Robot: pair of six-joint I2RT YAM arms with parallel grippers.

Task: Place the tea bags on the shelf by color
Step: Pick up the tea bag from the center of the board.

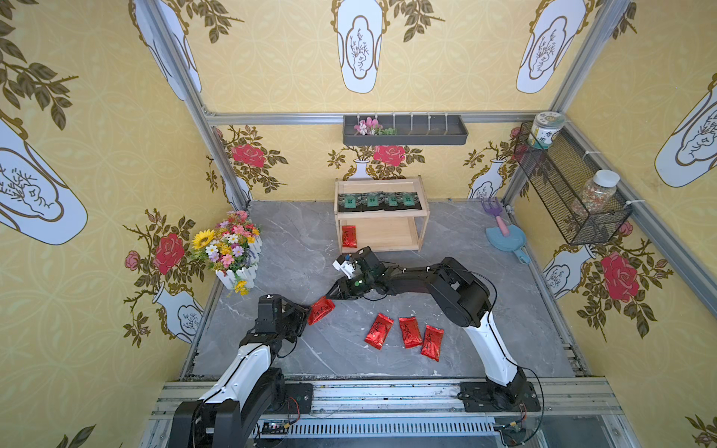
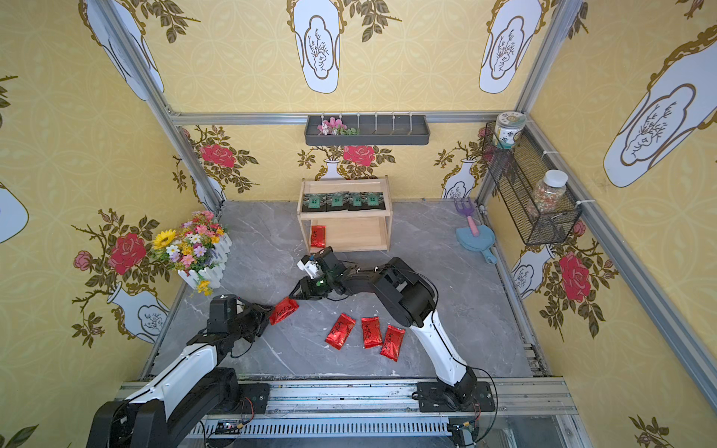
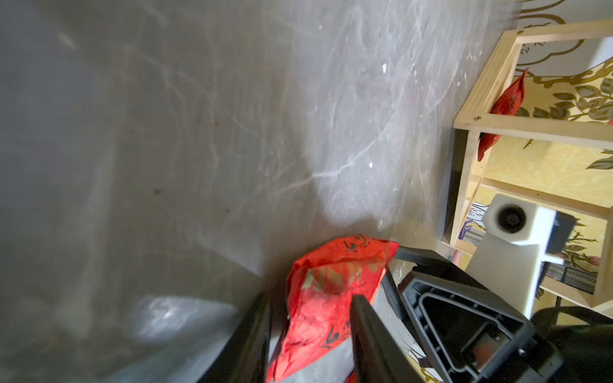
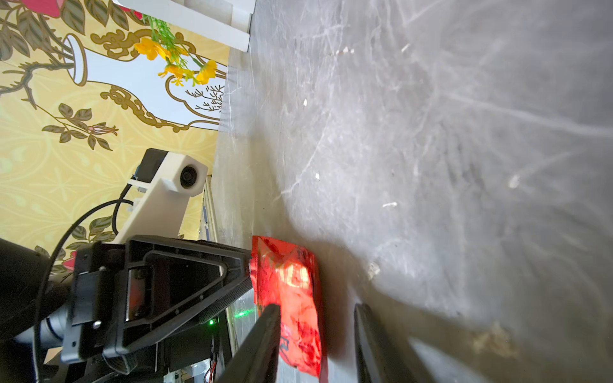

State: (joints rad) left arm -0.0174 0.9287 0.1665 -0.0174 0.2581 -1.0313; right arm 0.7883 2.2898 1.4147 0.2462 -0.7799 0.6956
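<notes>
Four black sachets (image 1: pixel 378 201) already sit in a row on the top tier of the shelf (image 1: pixel 388 232) in both top views. One shelved red packet (image 1: pixel 349 236) lies at the left end of the lower tier. Three loose red packets (image 1: pixel 410 332) lie side by side on the worktop (image 1: pixel 291 252) toward the front, near each other but not touching. The fifth, the raised red packet (image 1: pixel 321 310), hangs between the two arms. The left pincer (image 1: pixel 309 311) is at its nearer end and the right pincer (image 1: pixel 330 297) at its farther end.

Left wrist view: the left pincer (image 3: pixel 310 298) has the raised red packet (image 3: pixel 331 282) squeezed across its width between both fingers. The foil is buckled and looks lifted off the worktop. One finger of the right arm touches the packet's far end, and the shelf (image 3: pixel 491 66) stands off behind.

Right wrist view: the right pincer (image 4: pixel 317 306) straddles the raised red packet (image 4: pixel 285 275) but isn't clamped on it. Its jaws are apart, with the foil against one finger and a plain gap to the other.
</notes>
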